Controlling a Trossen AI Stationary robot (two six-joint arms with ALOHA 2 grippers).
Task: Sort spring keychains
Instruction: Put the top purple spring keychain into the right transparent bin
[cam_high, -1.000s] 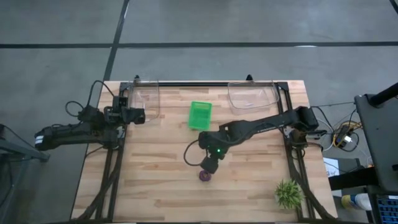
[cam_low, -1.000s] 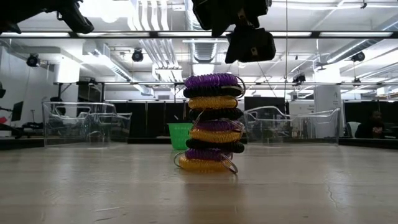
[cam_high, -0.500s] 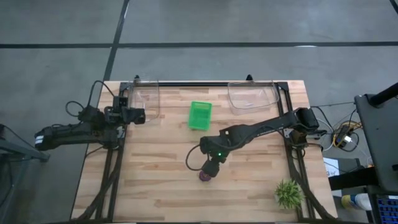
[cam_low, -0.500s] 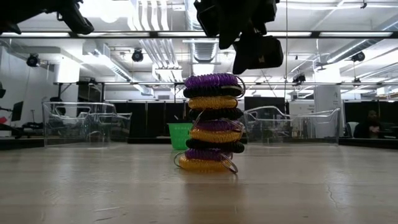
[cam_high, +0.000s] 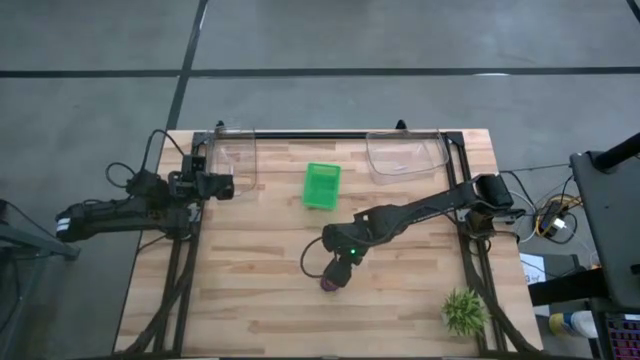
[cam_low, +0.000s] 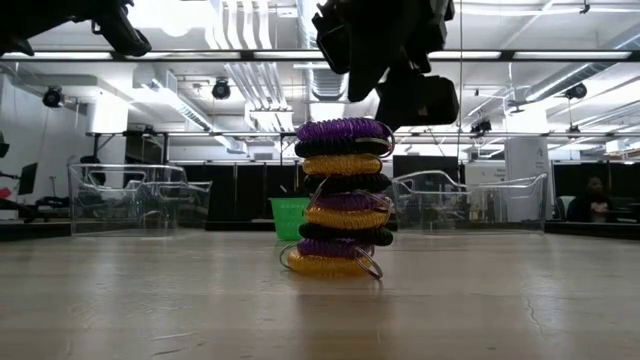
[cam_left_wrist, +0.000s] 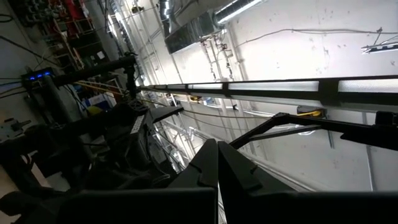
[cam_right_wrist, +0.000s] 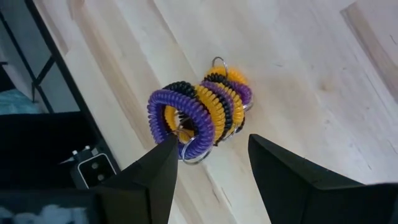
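Note:
The spring keychains stand in one upright stack of purple, black and orange-yellow coils, the lowest orange-yellow coil resting on the wooden table. In the high view the stack shows near the table's middle, toward the near edge. My right gripper hangs open just above the stack's purple top coil, slanting down, a finger on either side, touching nothing. My left gripper waits shut at the table's far left, pointing up into the room.
A green basket stands on the far side of the stack. Two clear bins sit along the far edge. A spiky green plant stands at the near right corner. Bare wood lies left and right of the stack.
My right gripper has sunk a little and drifted toward the table's near edge, coming closer over the top of the stack. Its fingers have stayed open. The stack has kept still.

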